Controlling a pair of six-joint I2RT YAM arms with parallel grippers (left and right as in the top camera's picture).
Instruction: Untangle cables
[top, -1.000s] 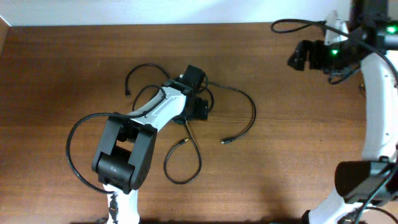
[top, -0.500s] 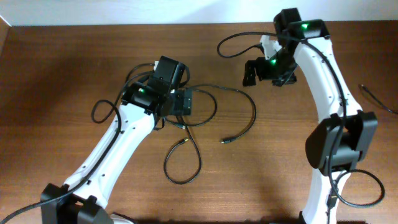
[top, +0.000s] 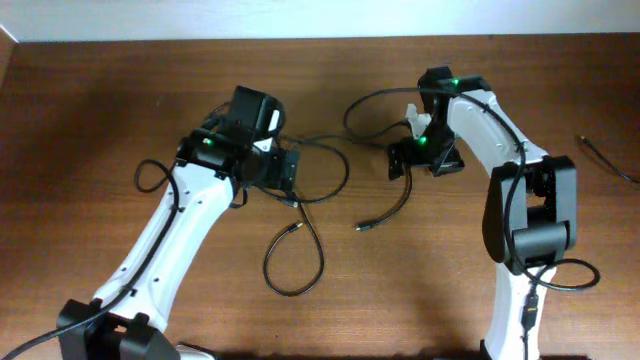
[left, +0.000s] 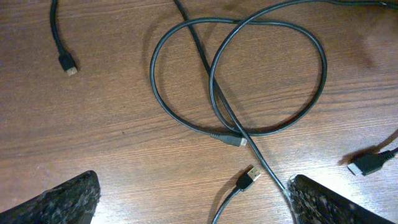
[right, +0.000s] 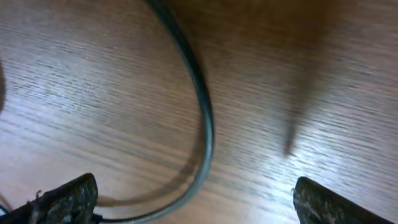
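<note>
Thin black metal-tipped cables (left: 323, 62) are seen looped and crossed on the brown wooden desk (top: 100, 120). Untangling is judged barely begun. The jaws of the left gripper (left: 193, 183) and right gripper (right: 194, 186) are held apart, empty.

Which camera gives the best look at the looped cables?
Left wrist: the cables lie sharp and close, loop, crossings and plugs plain. Overhead shows them small, partly under the left arm. Right wrist catches only one blurred curve.
</note>
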